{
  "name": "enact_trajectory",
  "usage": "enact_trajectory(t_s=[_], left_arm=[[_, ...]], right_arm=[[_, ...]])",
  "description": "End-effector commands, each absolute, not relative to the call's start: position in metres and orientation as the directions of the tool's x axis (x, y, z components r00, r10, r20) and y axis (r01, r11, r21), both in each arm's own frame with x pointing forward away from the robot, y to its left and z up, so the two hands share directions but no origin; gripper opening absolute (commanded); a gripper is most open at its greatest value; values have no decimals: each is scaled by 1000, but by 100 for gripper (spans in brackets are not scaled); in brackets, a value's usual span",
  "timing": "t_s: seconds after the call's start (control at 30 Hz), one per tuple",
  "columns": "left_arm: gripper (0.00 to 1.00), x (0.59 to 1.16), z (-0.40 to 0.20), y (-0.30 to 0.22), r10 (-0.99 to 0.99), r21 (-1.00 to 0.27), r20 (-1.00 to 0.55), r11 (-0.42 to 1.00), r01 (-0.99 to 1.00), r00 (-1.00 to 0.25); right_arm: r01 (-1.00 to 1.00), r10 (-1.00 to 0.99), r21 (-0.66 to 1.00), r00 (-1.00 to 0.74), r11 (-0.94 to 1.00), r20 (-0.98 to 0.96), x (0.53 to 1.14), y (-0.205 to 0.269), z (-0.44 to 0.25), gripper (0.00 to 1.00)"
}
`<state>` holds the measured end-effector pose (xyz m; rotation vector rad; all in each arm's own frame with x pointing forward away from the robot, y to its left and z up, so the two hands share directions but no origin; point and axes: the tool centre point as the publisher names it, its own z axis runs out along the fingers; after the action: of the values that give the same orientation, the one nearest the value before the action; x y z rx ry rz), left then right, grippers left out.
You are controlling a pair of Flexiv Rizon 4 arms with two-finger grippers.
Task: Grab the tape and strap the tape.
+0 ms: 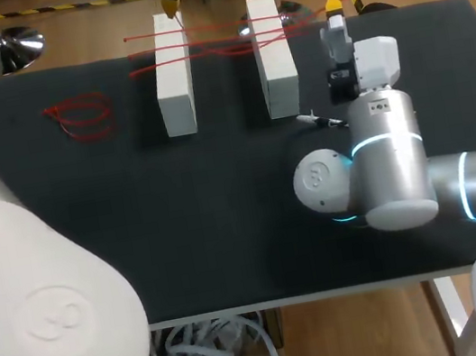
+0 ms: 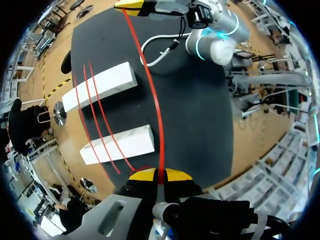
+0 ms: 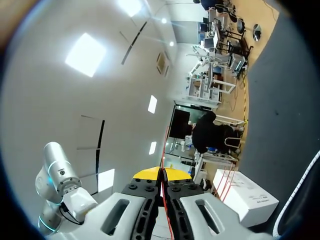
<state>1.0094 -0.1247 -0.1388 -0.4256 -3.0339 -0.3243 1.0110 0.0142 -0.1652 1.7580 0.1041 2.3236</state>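
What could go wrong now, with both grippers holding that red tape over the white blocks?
The red tape hangs slack between the left gripper and the right gripper, and it might slip from either pinch. A hard pull could also drag or tip the white blocks, which simply stand on the table.

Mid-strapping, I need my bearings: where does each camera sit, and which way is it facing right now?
Head view: above and behind, looking down on the table; left arm and right arm show.
Left wrist view: at the table's far side, facing back over the white blocks along the tape; left gripper shut on it.
Right wrist view: tilted upward, mostly off the table; right gripper shut on the tape, one block beside it.
Shared: both wrist views show tape and a block.
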Motion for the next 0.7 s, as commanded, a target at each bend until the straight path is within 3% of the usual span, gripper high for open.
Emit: enact_trajectory(t_s=[0.03, 0.7], left_arm=[[0, 1009, -140, -123, 267, 201, 97, 938, 282, -959], [0, 1016, -141, -111, 159, 253, 72, 952, 172, -985]], right_arm=[[-126, 227, 200, -258, -972, 939, 1011, 10, -168, 0], [-114, 256, 234, -262, -966, 931, 1016, 5, -170, 0]])
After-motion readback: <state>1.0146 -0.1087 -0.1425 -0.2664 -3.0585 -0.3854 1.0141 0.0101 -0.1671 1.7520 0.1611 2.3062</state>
